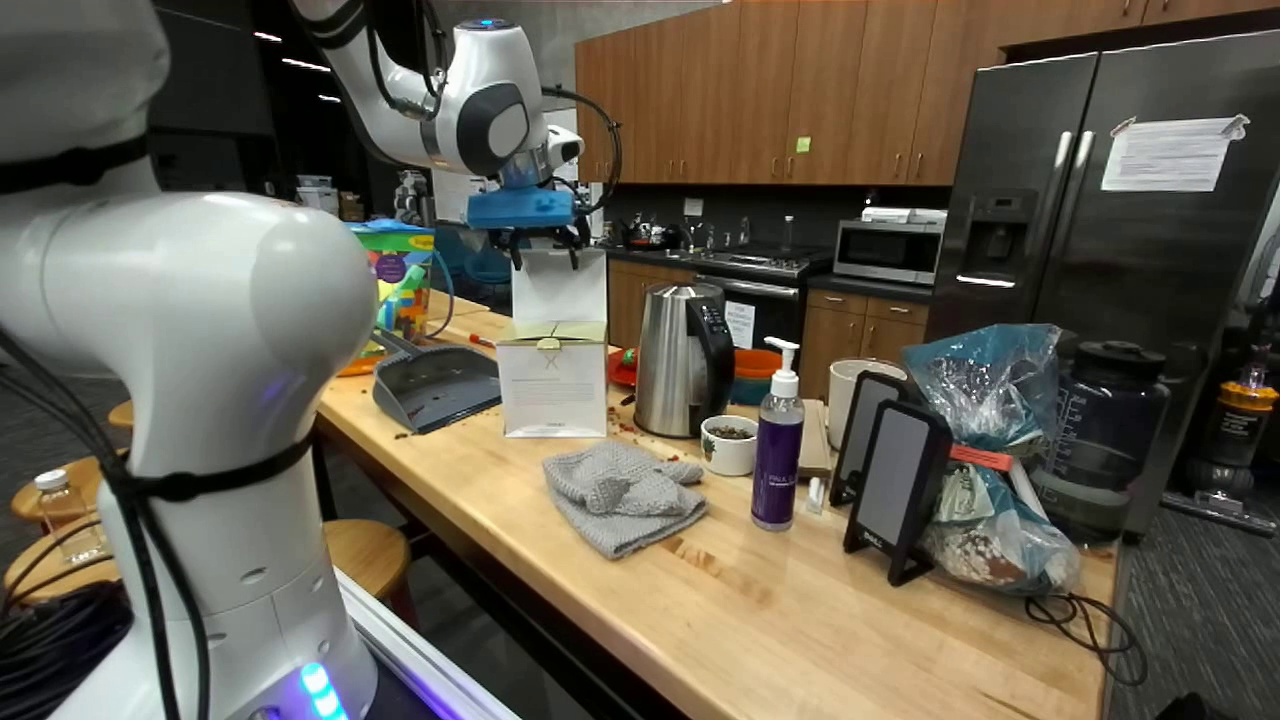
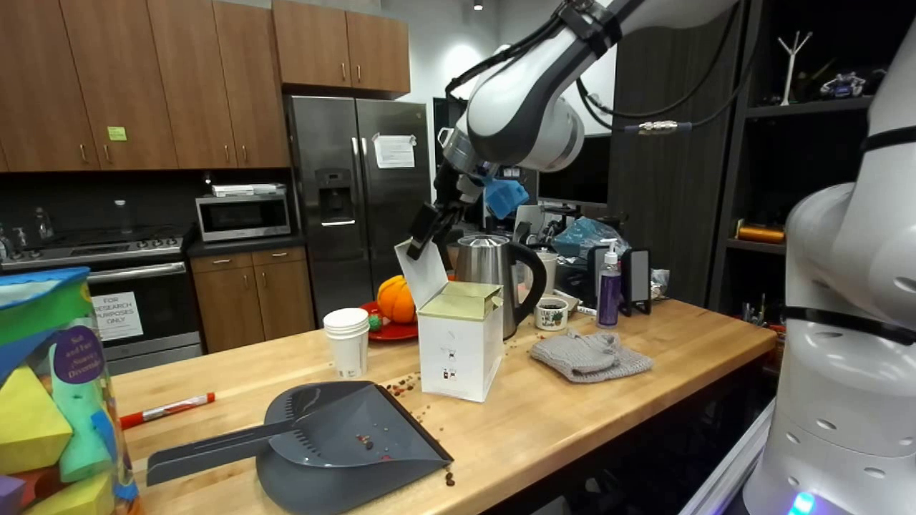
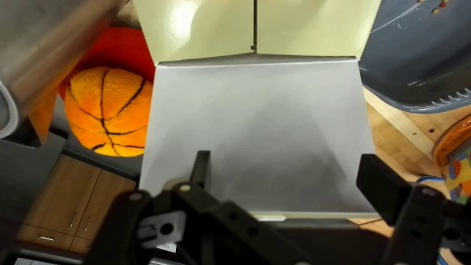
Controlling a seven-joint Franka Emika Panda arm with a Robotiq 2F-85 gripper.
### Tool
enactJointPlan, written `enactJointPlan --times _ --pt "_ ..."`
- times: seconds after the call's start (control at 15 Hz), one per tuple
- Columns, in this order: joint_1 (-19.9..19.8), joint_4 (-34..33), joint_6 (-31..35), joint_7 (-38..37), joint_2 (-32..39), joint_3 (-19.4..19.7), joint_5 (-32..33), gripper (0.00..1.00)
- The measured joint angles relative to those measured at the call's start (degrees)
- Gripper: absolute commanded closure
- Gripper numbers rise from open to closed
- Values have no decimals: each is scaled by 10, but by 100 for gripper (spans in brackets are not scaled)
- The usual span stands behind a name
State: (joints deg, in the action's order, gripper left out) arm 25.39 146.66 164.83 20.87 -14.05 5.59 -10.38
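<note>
While the gripper holds its fingers far apart, gripping nothing I can see, the white box stands below on the table, its upturned flap at fingertip level, top edge running along their spread.

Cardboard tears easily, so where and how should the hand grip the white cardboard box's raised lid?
Probably the upper edge of the white lid, from above, pinching both faces: it's a thin flap, raised and leaning back, hinged to the box.
</note>
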Motion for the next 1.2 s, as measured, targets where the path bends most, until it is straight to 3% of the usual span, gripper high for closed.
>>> enactJointPlan --times 1.0,1.2 --pt "0 -77 -47 7 84 4 -23 0" --pt "-35 -94 -60 19 103 -30 -48 0"
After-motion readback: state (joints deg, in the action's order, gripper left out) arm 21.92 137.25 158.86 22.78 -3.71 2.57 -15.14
